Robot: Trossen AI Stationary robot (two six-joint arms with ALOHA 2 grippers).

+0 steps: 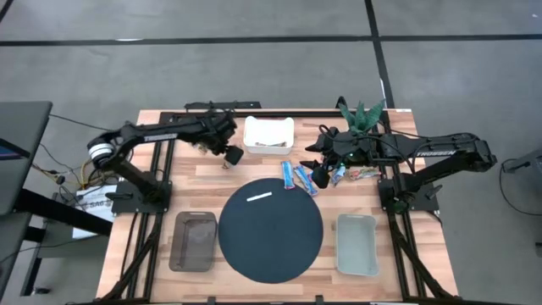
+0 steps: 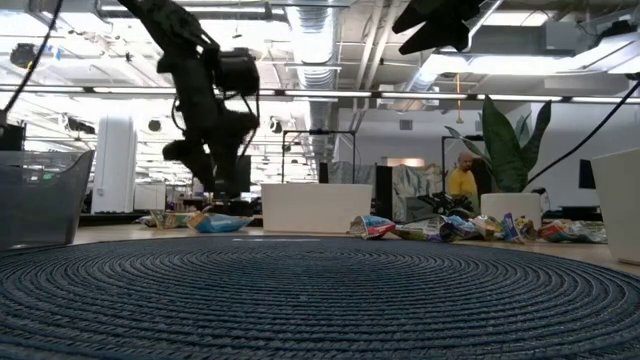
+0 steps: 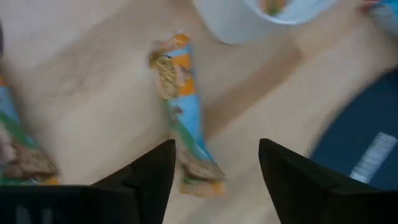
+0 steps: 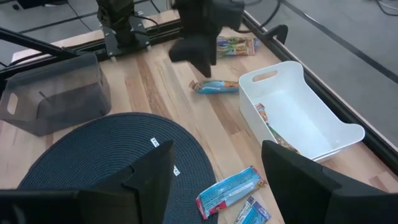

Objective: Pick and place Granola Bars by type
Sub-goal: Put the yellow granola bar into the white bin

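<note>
Closest to the lens in the low view: the dark woven round mat (image 2: 320, 300), filling the foreground, sitting at the near-middle of the wooden table (image 1: 203, 182). White strip (image 1: 259, 196) on it, and the end of a blue bar.

Granola bars: two blue ones (image 1: 297, 177) at the mat's far edge, a heap of mixed foil wrappers (image 1: 360, 173) toward the far right corner, a couple already in the white bin (image 1: 268, 134) at the far edge. One orange-and-teal bar (image 3: 183, 118) lying flat on the wood just left of that bin, right below the left gripper (image 3: 214, 168), fingers spread wide and touching nothing. Right gripper (image 4: 214, 180) also spread and empty, hovering by the blue pair.

Handling guess: very light, crinkly, slippery foil, crumbly inside, so best pinched across the narrow middle, gently, not by the flappy sealed ends.

Smooth pale butcher-block top. Clear tub (image 1: 193, 241) near left, grey-green tub (image 1: 356, 244) near right, potted plant (image 1: 362, 112) far right. Open office behind, person in yellow (image 2: 462, 180) way back.
</note>
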